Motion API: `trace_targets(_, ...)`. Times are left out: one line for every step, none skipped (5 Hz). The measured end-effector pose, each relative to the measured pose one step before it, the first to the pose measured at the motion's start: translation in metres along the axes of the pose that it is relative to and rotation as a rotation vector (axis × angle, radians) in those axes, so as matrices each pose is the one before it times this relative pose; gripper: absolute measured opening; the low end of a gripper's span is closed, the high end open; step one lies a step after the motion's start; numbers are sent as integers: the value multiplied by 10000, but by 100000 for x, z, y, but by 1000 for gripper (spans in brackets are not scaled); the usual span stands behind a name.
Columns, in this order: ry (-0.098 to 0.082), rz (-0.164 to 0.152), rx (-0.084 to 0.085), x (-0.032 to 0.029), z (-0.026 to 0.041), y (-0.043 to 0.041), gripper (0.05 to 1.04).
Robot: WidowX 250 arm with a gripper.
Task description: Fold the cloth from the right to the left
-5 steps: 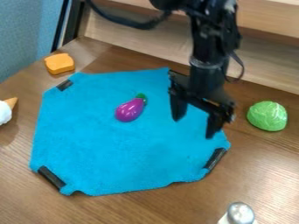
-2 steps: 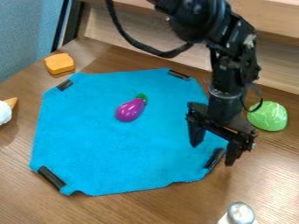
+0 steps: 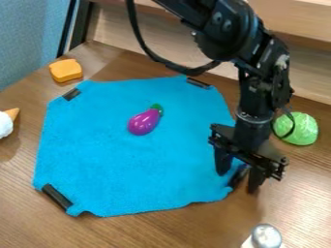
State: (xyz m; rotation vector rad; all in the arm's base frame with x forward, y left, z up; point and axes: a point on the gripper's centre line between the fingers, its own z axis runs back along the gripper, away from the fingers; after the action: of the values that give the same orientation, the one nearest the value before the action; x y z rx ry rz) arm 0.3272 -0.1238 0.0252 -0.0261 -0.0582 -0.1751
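Hanging at the right-hand side of the view, and here's my gripper (image 3: 240, 172), pointing down at the lower right corner of the blue cloth (image 3: 129, 150). My two fingers (image 3: 223, 162) are set wide, a clear gap between them! One is over the cloth, the other out past its edge over the wooden table (image 3: 161, 230), and a black clip (image 3: 238, 176) sits in the gap from this angle. Whether I'm touching cloth or clip, I can't tell.

Now the cloth itself: spread out flat, right across the middle of the table, its right side not folded over. More dark pieces mark its other corners: upper left (image 3: 71, 94), upper right (image 3: 198, 83) and lower left (image 3: 57, 196). And riding on it, above the centre, a purple toy eggplant (image 3: 142, 123), lying with its green cap towards the upper right.

Around the cloth, a green cabbage (image 3: 304, 127) is partly behind my arm, off to the right. Orange toy bread (image 3: 66, 70) lies near the upper left corner, an ice cream cone (image 3: 5, 124) pokes in at the left edge, and a metal-topped shaker (image 3: 265, 236) stands at the bottom.
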Motion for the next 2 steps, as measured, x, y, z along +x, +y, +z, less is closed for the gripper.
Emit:
trace_targets(-3, 22, 15, -133, -207, 210, 394)
trace_targets(-17, 169, -91, 70, 80, 323, 180)
